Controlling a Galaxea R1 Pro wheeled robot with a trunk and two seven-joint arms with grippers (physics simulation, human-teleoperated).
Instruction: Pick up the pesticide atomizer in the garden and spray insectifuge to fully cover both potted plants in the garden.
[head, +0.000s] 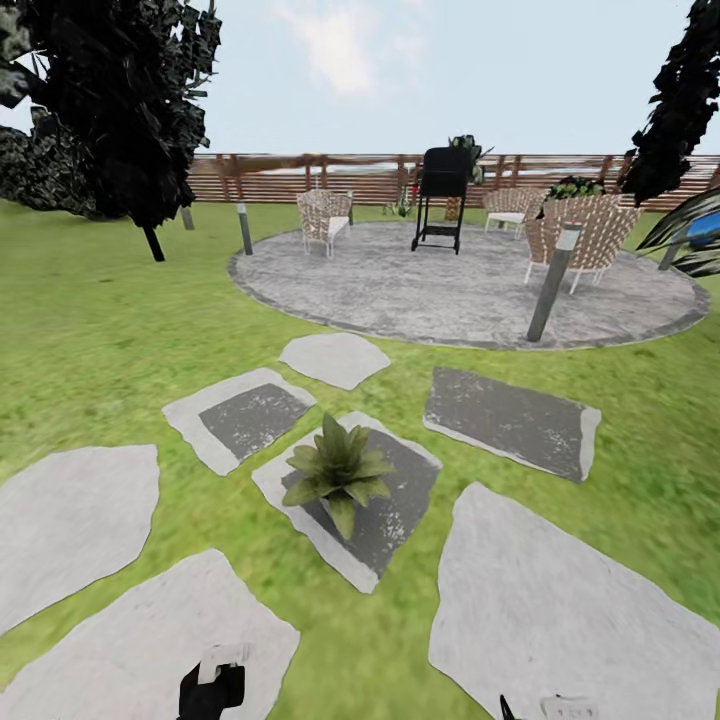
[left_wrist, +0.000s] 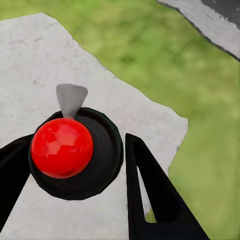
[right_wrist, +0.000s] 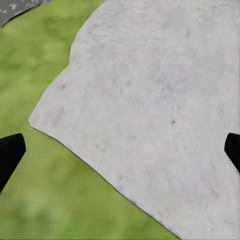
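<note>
Left pincer (left_wrist: 75, 165) gripped pesticide atomizer (left_wrist: 75, 152); right pincer (right_wrist: 120, 155) spread, empty. Risk: spray undershooting potted plant (head: 338, 472), leaving leaves uncovered.

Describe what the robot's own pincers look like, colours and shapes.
The left pincer has two matte black fingers, flat wedges tapering to points. In the head view it is a black block with a pale top. The right pincer shows two black, blunt finger ends. No cables or markings are visible.

1. Pesticide atomizer (left_wrist: 75, 155): dark round body with red top and pale grey nozzle, seen end-on, held between black fingers (left_wrist: 155, 200) above a grey stepping stone.
2. Potted plant (head: 338, 472): pointed green rosette, upright on a dark-centred stepping stone (head: 395, 520); pot hidden.
3. Garden: green lawn (head: 90, 330).
</note>
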